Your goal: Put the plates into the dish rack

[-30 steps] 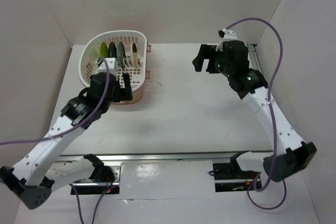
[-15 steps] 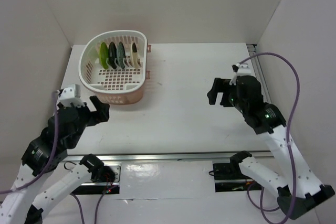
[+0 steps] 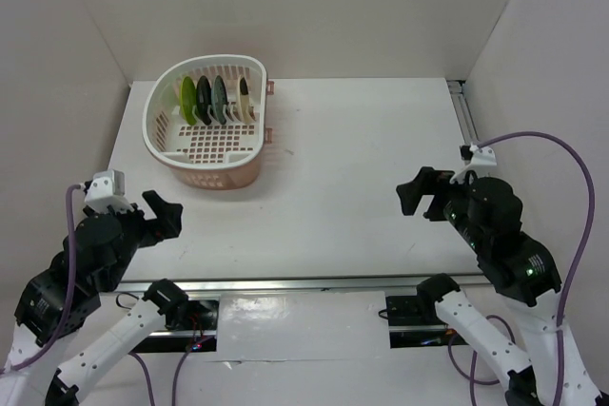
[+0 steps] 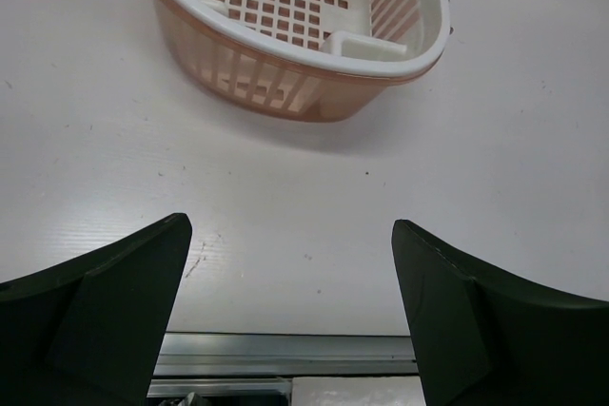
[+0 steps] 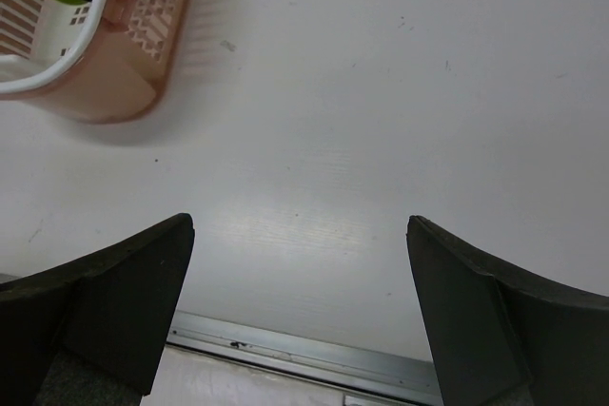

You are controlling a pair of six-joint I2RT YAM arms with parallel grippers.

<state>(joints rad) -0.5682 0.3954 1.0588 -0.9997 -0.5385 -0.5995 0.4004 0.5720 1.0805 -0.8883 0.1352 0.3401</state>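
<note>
At the near left corner of the counter, the left claw hovers spread wide and holds nothing. It faces the dish rack from well clear of it, apparently parked out of the way. The rack sits by the far left corner. The plates stand on edge in a row at its rounded far end, presumably kept upright and apart by the dividers. All four look loaded, so the job seems done. Near the right edge, the right claw hangs spread and empty too.

White arm shells, black joints, purple cables, dark wedge-shaped fingers, perhaps a white wrist mount.
</note>
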